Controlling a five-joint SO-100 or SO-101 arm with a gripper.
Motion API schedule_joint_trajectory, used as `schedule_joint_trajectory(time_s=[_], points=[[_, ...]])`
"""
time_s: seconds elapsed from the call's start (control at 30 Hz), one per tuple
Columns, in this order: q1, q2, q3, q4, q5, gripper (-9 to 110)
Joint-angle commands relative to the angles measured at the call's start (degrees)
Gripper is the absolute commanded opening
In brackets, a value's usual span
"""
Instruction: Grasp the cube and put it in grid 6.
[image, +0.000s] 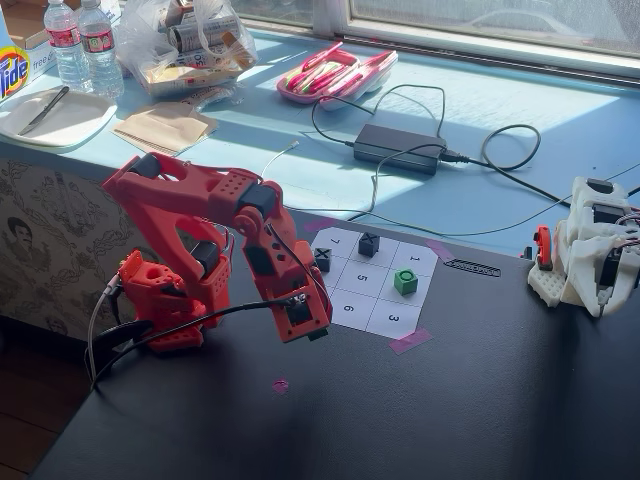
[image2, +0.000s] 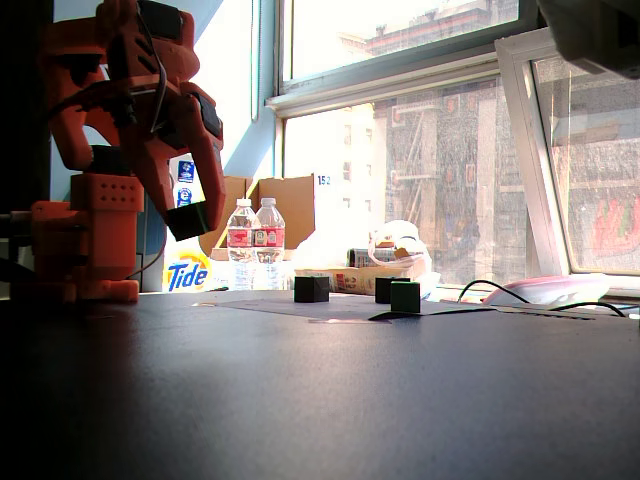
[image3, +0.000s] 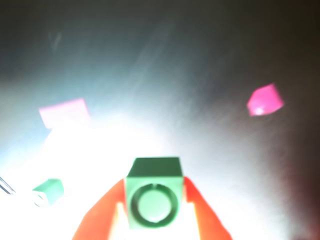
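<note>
Gripping the cube (image3: 152, 200) above the table (image: 480, 400)

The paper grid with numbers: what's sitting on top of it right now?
On the paper grid sit one green cube beside the 1 and two dark cubes. The red arm covers the sheet's near-left corner, so anything there is hidden.

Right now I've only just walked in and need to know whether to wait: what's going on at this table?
The red arm holds a green cube in its jaws, lifted above the dark table, beside the numbered paper grid. The square marked 6 is empty. A second green cube sits on another square of the grid, and two dark cubes sit on squares farther back.
</note>
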Motion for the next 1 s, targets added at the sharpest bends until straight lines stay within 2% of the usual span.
schedule_joint_trajectory(time_s=[0.0, 0.37, 0.63, 0.9, 0.93, 0.97], points=[[-5.36, -7.03, -5.98, -1.76, 2.02, 0], [-16.26, -36.04, -19.51, -6.42, 2.2, 0], [-25.66, -40.87, -24.17, -6.06, 2.81, 0], [-25.05, -41.75, -26.02, -4.13, 1.05, 0], [-24.79, -41.48, -26.37, -3.25, 0.79, 13], [-24.61, -40.78, -26.37, -2.99, 1.05, 22]])
